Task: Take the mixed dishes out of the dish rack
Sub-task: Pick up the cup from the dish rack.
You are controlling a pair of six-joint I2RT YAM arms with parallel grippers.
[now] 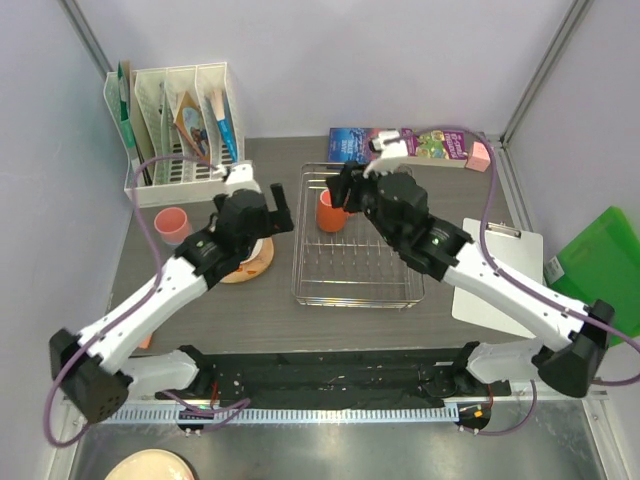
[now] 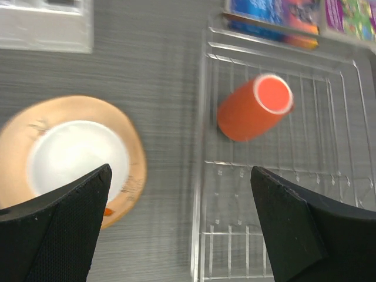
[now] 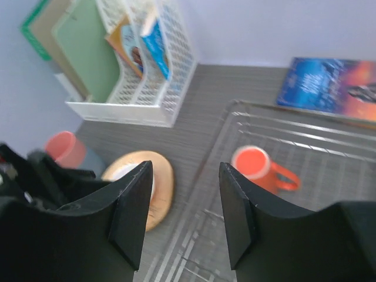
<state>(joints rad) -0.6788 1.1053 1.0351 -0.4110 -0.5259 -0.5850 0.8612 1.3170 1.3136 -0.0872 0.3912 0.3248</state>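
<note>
The orange mug [image 1: 330, 210] stands upside down in the far left corner of the silver wire dish rack [image 1: 355, 285]. My right gripper [image 1: 346, 190] hovers high above and in front of it, open and empty. In the right wrist view [image 3: 185, 217] the mug [image 3: 255, 167] lies beyond the right finger. My left gripper [image 1: 282, 208] is open and empty above the table, between the rack and the white bowl [image 1: 250, 262]. In the left wrist view [image 2: 179, 235] the mug [image 2: 249, 111] and the bowl [image 2: 76, 153] show. The pink cup [image 1: 172, 224] sits on the table at the left.
A white slotted file organiser [image 1: 180, 120] stands at the back left. A book [image 1: 400, 145] and a pink block [image 1: 479, 155] lie behind the rack. A clipboard [image 1: 500, 270] and a green folder [image 1: 600, 260] lie at the right. A cream plate [image 1: 150, 466] shows at the bottom left edge.
</note>
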